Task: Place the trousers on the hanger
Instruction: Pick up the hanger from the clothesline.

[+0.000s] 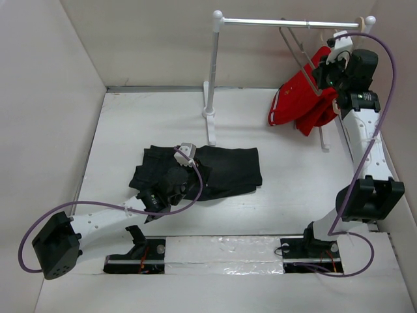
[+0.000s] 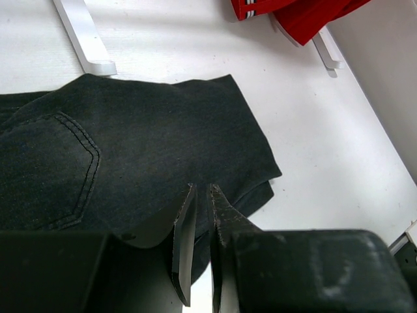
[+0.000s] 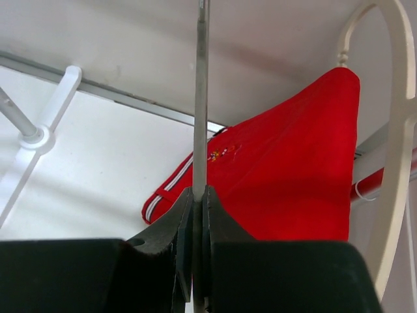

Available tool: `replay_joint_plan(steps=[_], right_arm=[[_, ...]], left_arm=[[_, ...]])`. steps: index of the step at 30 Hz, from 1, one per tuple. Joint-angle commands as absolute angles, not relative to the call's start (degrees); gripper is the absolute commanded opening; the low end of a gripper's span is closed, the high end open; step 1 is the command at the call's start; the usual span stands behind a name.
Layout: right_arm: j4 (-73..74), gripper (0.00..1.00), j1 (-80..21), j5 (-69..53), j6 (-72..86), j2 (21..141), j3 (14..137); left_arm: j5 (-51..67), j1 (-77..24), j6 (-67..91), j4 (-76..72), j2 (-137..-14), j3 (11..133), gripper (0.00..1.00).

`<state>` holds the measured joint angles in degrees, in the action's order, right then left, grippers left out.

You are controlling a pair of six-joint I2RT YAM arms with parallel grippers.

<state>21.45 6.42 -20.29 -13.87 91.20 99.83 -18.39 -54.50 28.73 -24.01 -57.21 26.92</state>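
Note:
The black-charcoal trousers lie folded in the middle of the table, and fill the left wrist view. My left gripper is held above their left part. Its jaws are closed to a narrow slit with the tips in the air above the fabric. The thin grey metal hanger hangs from the rack rail at the back right. My right gripper is raised beside it. In the right wrist view my right gripper is shut on the hanger's wire, which runs straight up.
A white clothes rack stands at the back; its foot lies just beyond the trousers. A red garment hangs on a cream hanger right behind the grey one. Side walls enclose the table.

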Motion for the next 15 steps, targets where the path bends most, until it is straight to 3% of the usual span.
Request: replay_joint_plan(steps=[1,4,8,15], right_arm=[[14.2,0.00,4.8,-19.3,-11.1,84.8,97.0],[9.2,0.00,4.2,-15.7,-8.8,81.7,93.8],[4.8,0.00,3.7,-13.2,-7.7,77.1,88.4],[6.4,0.00,3.7,-12.1,-8.1,75.9,84.9]], left_arm=[[-18.5,-54.2,28.0,-25.8,-56.9,27.8,0.11],[-19.9,-54.2,28.5,-24.9,-57.0,28.0,0.17],[-20.8,-54.2,28.8,-25.3,-56.7,27.5,0.35],[-19.3,-54.2,28.6,-25.8,-56.6,27.4,0.46]])
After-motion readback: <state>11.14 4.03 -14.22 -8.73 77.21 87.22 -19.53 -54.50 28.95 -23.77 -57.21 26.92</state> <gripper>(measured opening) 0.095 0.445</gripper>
